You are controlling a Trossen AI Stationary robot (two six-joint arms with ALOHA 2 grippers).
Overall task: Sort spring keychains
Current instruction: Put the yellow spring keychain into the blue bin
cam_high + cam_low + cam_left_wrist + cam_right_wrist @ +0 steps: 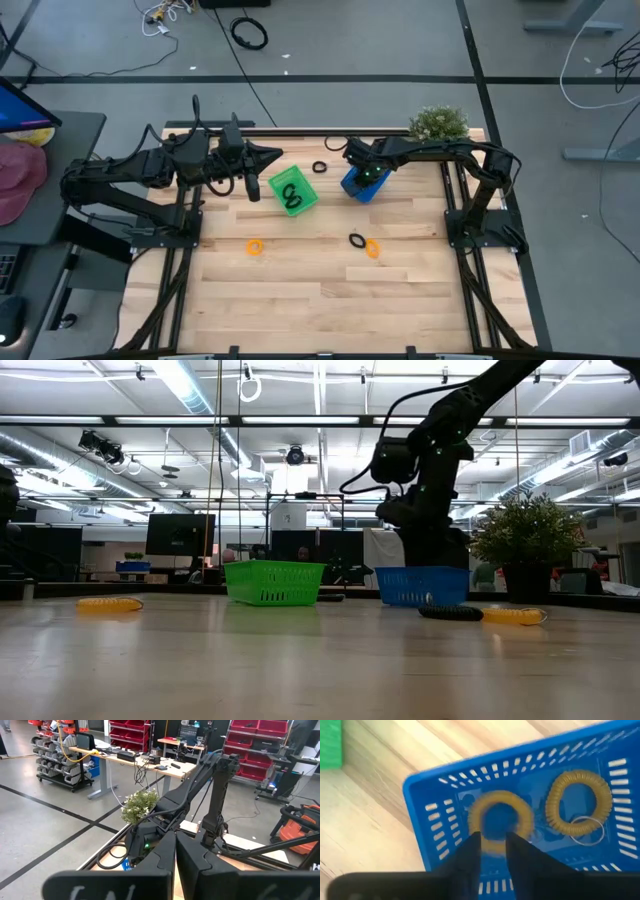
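Right now I have the right hand [366, 173] hanging just over the small blue plastic basket [357, 187] at the far middle of the pale wooden bench [320, 300], its arm reaching in from the right edge with the elbow bent. My right wrist view looks straight down past the two dark fingers [470, 851], which stand slightly parted with nothing between them; under them an orange coiled spring keychain [501, 820] lies on the basket floor, blurred, and a second orange coiled keychain with a thin metal ring [578, 802] lies beside it, apart.

The left hand [268, 155] waits folded at the far left, fingers closed on nothing, pointing towards the green plastic basket [293, 191], which holds black coiled keychains [292, 195].

From above, the near half of the bench is bare wood. An orange loop [256, 247] lies alone left of centre; a black loop [357, 240] and an orange loop [372, 248] lie just beside each other right of centre; another black loop [319, 167] rests between the two baskets near the far edge. A small potted green plant [438, 124] stands at the far right corner.

The low view shows the baskets standing apart, which the wrist views do not, and the left wrist view shows mainly the right arm, the plant and the workshop beyond.
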